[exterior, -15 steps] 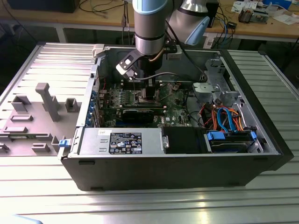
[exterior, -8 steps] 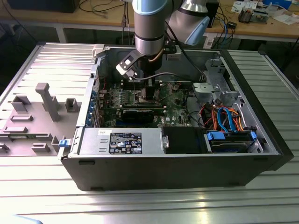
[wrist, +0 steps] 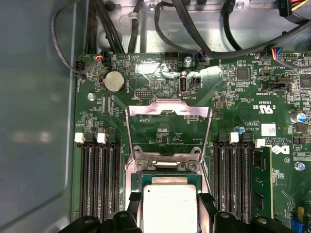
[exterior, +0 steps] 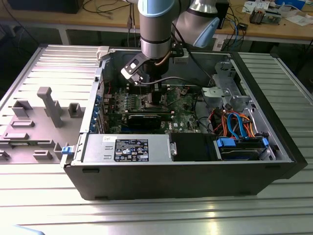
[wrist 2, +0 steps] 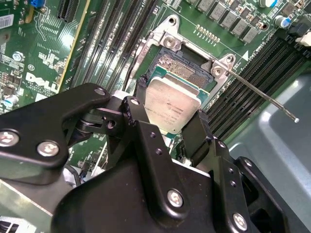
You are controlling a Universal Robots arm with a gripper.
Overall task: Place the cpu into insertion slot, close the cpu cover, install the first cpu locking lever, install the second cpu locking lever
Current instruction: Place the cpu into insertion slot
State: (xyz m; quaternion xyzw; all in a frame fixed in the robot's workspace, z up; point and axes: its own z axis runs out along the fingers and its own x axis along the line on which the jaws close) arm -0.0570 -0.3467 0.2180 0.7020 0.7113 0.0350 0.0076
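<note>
My gripper (wrist 2: pixel 170 110) is shut on the cpu (wrist 2: pixel 172 103), a small square chip with a silver-grey top, one black finger (wrist 2: pixel 141 92) on each of two opposite edges. The chip hangs tilted just over the insertion slot (wrist 2: pixel 181 62), whose gold contact field shows beyond its far edge. In the first wrist view the cpu (wrist: pixel 170 206) sits between the fingers, and the cpu cover (wrist: pixel 167 108) stands swung open past the socket. A thin locking lever (wrist 2: pixel 262 94) sticks out to one side, unlatched. In the exterior view the gripper (exterior: pixel 155 95) reaches down onto the green board (exterior: pixel 183 105).
Black memory slots (wrist: pixel 99 170) flank the socket on both sides. The open computer case (exterior: pixel 274 122) walls the board in. A power supply (exterior: pixel 127 147) and a drive bay with blue and orange cables (exterior: pixel 239 132) lie along its near side. A grey fixture plate (exterior: pixel 44 112) lies at the exterior view's left.
</note>
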